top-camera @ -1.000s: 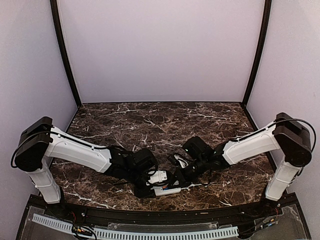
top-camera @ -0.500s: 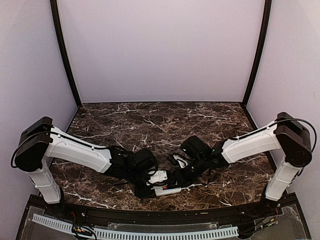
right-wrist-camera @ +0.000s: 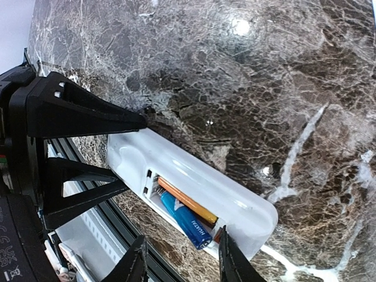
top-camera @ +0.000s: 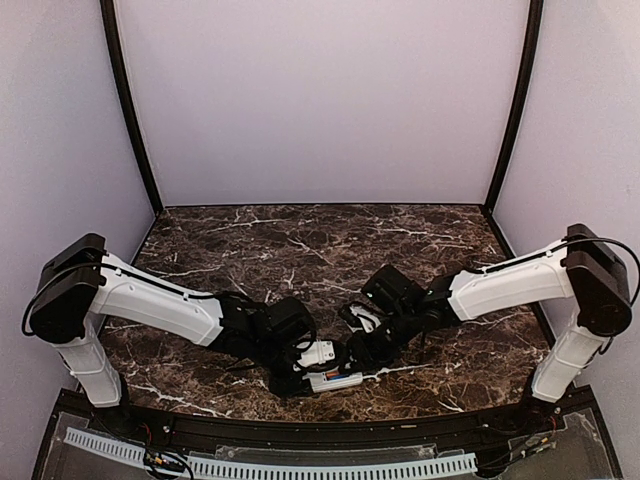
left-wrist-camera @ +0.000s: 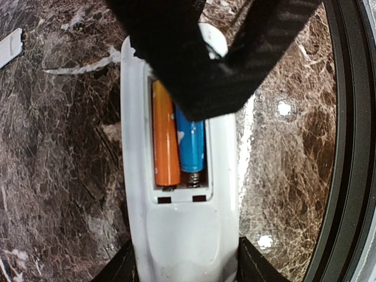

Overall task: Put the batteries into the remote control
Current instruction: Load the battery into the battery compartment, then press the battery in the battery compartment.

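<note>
Remote control lies back-up along the table's near edge, left claw clamped on its end, right claw parted directly over the recessed orange battery and partly inserted blue battery.

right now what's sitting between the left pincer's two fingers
The remote control, back up, with the orange battery seated in it and the blue battery only partly in; the left wrist view shows it.

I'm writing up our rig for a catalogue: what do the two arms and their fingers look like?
Left arm and right arm: white shell links, black joints, black cable looped at each shoulder. Fingers: black, tapering triangular trusses.
</note>
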{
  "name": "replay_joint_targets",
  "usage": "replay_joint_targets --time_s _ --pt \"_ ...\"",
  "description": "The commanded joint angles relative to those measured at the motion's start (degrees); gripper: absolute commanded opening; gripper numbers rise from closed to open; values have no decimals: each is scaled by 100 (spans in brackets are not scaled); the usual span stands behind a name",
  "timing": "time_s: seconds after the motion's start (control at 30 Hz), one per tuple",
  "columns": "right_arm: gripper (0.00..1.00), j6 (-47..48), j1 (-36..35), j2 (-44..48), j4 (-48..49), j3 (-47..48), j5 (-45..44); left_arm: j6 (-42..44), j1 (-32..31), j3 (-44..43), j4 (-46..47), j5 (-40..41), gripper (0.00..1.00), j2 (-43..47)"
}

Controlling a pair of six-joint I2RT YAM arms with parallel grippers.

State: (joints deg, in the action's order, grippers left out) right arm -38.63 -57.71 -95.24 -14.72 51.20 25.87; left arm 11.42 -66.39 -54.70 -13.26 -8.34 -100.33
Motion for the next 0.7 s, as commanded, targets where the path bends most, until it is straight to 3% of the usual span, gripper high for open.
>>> replay_joint_targets --time_s 0.0,0.13,0.23,0.67 --pt "36 126 -64 119 -516 254 -242 -63 -41 77 -89 -133 54 -118" --pt "22 11 -60 231 -902 346 -422 -61 -41 94 -60 -117 54 -122" --pt "15 -213 -81 199 -661 176 -203 -81 -41 120 -29 -120 54 -122" --pt "10 -178 -111 -30 -688 316 -389 -114 -41 153 16 -123 52 -109"
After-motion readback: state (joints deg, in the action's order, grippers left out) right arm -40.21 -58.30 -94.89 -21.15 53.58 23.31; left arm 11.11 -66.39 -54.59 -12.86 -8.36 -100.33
